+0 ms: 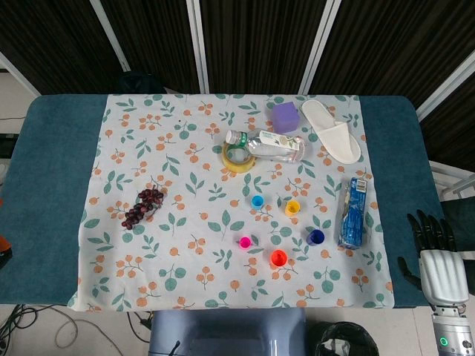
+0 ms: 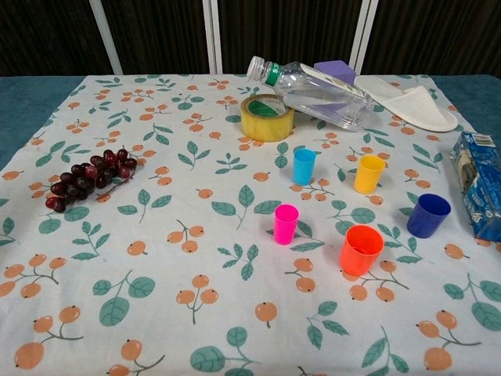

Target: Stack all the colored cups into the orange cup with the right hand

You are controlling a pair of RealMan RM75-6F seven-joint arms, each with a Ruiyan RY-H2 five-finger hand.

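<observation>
My right hand (image 1: 434,256) rests off the tabletop's right edge, fingers spread, holding nothing; my left hand just shows at the left edge of view. Nearest stands the orange cup (image 2: 361,250), upright, mouth open to receive. The pink cup (image 2: 285,223) sits at its ten o'clock, the dark blue cup (image 2: 428,215) at two, then the yellow cup (image 2: 369,173) and light blue cup (image 2: 303,166) beyond. All stand apart, none stacked. The blue packet (image 2: 479,180) flanks my likely approach.

Smooth plastic orange cup (image 2: 361,249) stands on matt printed cloth (image 2: 156,258); beyond it lies a glossy clear bottle (image 2: 317,92)
</observation>
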